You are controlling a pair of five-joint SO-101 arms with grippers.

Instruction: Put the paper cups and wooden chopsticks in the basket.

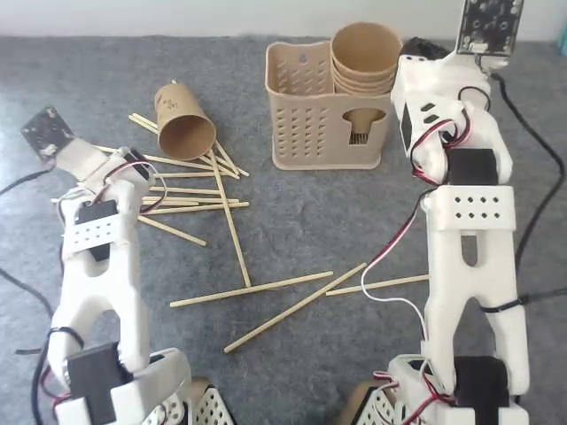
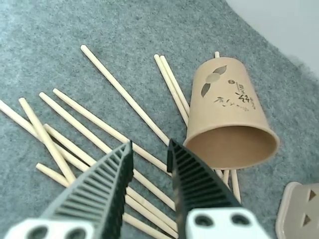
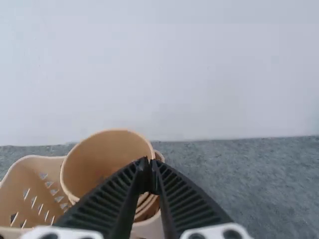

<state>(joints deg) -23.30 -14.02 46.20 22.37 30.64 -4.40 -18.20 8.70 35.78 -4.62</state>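
Chopsticks (image 2: 124, 94) lie scattered on the grey bench (image 2: 45, 35) directly beneath the left jaws, which stand open and hold nothing. Just beyond their tips, 1 paper cup (image 2: 227, 112) lies on its side, mouth toward them. Right jaws are closed, tips at the rim of the top stacked cup (image 3: 99, 159); a pinch cannot be confirmed. That stack sits in the basket (image 3: 27, 191).

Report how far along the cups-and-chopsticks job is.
Done: a stack of paper cups stands in the basket, with the right gripper shut at its top rim. In hand: the left gripper hangs open over chopsticks beside the fallen cup. Left: that cup, on its side, and the chopsticks scattered on the grey mat.
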